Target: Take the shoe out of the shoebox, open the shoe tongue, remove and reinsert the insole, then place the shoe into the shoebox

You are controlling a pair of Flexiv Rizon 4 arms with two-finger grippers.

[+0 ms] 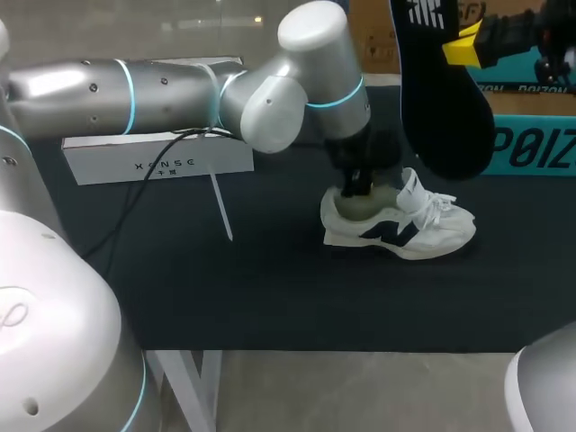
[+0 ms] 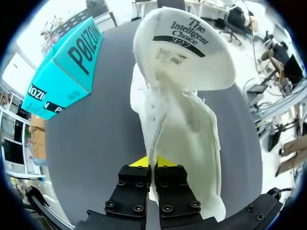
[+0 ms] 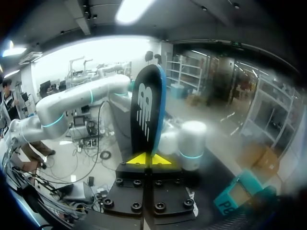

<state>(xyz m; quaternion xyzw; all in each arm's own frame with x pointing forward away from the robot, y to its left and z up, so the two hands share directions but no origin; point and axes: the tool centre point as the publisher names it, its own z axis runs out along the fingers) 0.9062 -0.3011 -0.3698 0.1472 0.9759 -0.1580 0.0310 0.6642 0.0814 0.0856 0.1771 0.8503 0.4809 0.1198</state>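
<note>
The shoe (image 1: 405, 225) lies on the tabletop (image 1: 270, 288) toward its right edge, toe rightward, near the shoebox (image 1: 531, 153). The insole (image 1: 445, 108) hangs upright above it, grasped by the right pincer (image 3: 148, 158). The left pincer (image 2: 152, 162) is clenched on the far collar rim. Reinsertion likely needs the insole tipped along the shoe.

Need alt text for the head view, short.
The left pincer pinches the far collar edge of a white sneaker standing on the dark table, while the right pincer holds the black insole up in the air. A teal shoebox sits behind, at the right.
</note>
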